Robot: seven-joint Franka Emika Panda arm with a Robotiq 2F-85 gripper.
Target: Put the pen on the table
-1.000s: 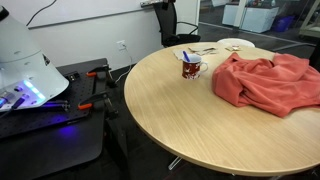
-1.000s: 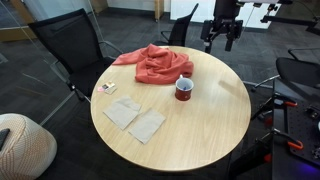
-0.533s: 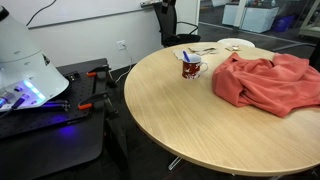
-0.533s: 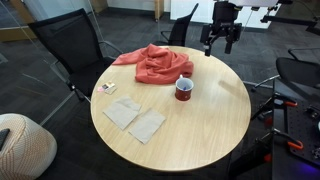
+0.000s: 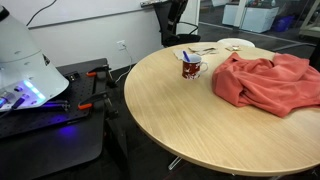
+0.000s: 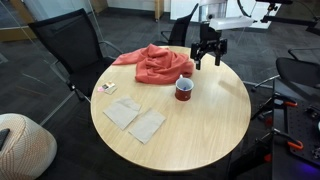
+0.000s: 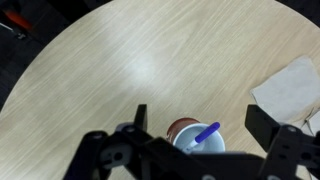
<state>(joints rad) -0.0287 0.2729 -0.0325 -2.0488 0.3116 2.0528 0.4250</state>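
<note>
Gripper [image 6: 209, 60] hangs above the table [image 6: 190, 135], jaws spread wide and holding nothing. In the wrist view both fingers [image 7: 140, 118] stand well apart.

The pen [image 7: 207, 131] is not on the table top. It stands tilted in a red mug [image 7: 190, 138] below the gripper, its blue shaft leaning against the rim. In the wrist view the mug sits between the two fingers, touching neither.

A red cloth [image 6: 152, 62] lies beside the mug, off to one side of the gripper. Tan napkins [image 6: 135, 118] lie further from the gripper than the mug.
</note>
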